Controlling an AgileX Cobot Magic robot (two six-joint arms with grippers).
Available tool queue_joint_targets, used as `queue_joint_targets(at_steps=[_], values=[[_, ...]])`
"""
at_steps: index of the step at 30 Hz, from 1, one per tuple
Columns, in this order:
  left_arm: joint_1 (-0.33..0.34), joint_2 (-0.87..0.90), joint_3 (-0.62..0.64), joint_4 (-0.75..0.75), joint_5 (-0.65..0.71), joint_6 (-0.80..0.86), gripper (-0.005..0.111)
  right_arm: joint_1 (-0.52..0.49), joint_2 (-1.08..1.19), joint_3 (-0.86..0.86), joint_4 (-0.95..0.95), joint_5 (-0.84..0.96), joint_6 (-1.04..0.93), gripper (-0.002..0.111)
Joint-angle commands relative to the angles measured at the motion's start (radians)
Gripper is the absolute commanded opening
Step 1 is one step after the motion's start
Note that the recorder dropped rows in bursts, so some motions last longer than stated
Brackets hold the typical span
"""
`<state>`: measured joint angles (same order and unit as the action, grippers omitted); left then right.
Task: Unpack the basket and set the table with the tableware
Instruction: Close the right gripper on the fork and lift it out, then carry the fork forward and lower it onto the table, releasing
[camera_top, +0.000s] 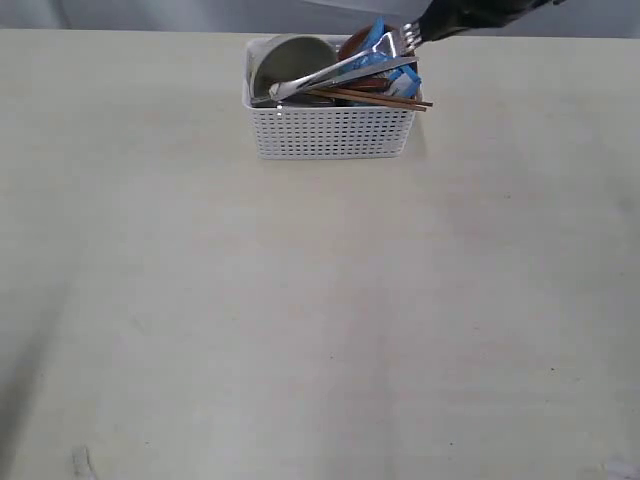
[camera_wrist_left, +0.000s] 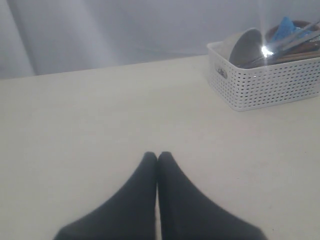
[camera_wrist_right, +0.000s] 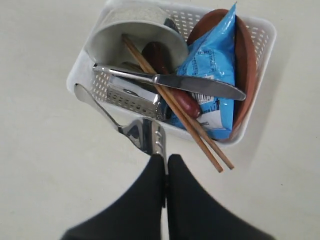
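1. Nearest the exterior camera, the table (camera_top: 320, 330) shows only its pale surface. No piece of tableware has been laid on it, so the setting has not begun.
2. The left gripper (camera_wrist_left: 157, 157) hangs over that bare stretch, well apart from the basket. Its fingers are pressed together tip to tip and hold nothing.
3. At the far edge stands the basket (camera_top: 330, 135), upright and close to full.
4. The right wrist view shows what lies in it:
   - the off-white bowl (camera_wrist_right: 125, 40) tipped on its side at one end;
   - a perforated steel cup (camera_wrist_right: 132, 95) just beside the bowl;
   - the knife (camera_wrist_right: 190, 86) lying across the top;
   - the chopsticks (camera_wrist_right: 175, 107) sticking out over the rim;
   - the wooden spoon (camera_wrist_right: 165, 70) under them;
   - the brown plate (camera_wrist_right: 247, 65) on edge against the far wall, behind a blue chips packet (camera_wrist_right: 212, 65).
5. The right gripper (camera_wrist_right: 166, 160) is at the basket with its fingers closed tight on the tine end of the fork (camera_wrist_right: 142, 134).
6. The fork's handle slants back towards the rim by the bowl. Whether it touches the rim cannot be told.
7. By this showing the task is at its very start: the fork is gripped as the first piece out, and every other piece is left to unpack and lay.
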<state>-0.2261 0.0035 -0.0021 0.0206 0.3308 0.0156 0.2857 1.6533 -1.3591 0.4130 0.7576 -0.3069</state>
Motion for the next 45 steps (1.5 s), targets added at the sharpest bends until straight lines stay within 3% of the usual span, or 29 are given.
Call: queue_joint_targets(at_steps=[1,11,16,23,28,35,45], values=[[-0.006,-0.004,0.002,0.005,-0.011,-0.004,0.0,-0.004,-0.111,-0.001,-0.015,0.039,-0.037,0.0],[-0.006,-0.004,0.002,0.005,-0.011,-0.004,0.0,-0.002,-0.206,-0.001,-0.015,0.464,-0.315,0.0],[-0.006,-0.004,0.002,0.005,-0.011,-0.004,0.0,0.007,-0.206,0.01,-0.015,0.464,-0.408,0.0],[-0.006,-0.004,0.002,0.005,-0.011,-0.004,0.0,0.163,-0.185,0.124,-0.157,0.464,-0.847,0.0],[-0.006,-0.004,0.002,-0.002,-0.011,-0.004,0.0,0.271,-0.1,0.152,-0.279,0.454,-0.864,0.0],[-0.006,-0.004,0.002,-0.007,-0.011,-0.004,0.0,0.312,0.045,0.15,-0.281,0.407,-0.92,0.0],[-0.006,-0.004,0.002,-0.007,-0.011,-0.004,0.0,0.312,0.124,0.15,-0.198,0.053,-0.88,0.0]])
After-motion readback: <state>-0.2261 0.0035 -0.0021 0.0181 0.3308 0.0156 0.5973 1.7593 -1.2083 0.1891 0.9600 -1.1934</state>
